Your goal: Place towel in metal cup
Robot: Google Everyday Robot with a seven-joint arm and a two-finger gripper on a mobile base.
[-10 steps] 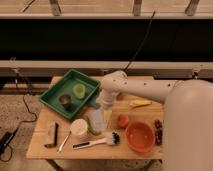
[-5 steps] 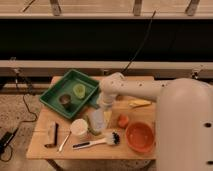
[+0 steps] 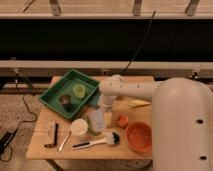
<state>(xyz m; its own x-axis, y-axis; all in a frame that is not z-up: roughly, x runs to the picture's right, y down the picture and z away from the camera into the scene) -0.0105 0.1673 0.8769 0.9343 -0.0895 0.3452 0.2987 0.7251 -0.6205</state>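
- Reaching in from the right with the white arm, bending at the elbow and dropping down over the middle of the wooden table.
- Hanging the gripper just beside the right edge of the green tray, pointing downward.
- Holding the claw released: jaws spread wide, grasping nothing.
- Showing the towel as a pale grey-blue bundle on the tabletop, directly below the claw, between the white cup on its left and a small orange object on its right.
- Not revealing whether the claw is touching the cloth or hanging just above it.
- Showing the metal cup standing upright inside the tray, toward its near side, close to the yellow-green cup sitting behind and to the right of it.
- Placing the metal cup well apart from the towel, with the tray wall between them.
- Showing a brush lying flat in front of the white cup, with its dark bristles pointing toward the orange bowl at the front right.
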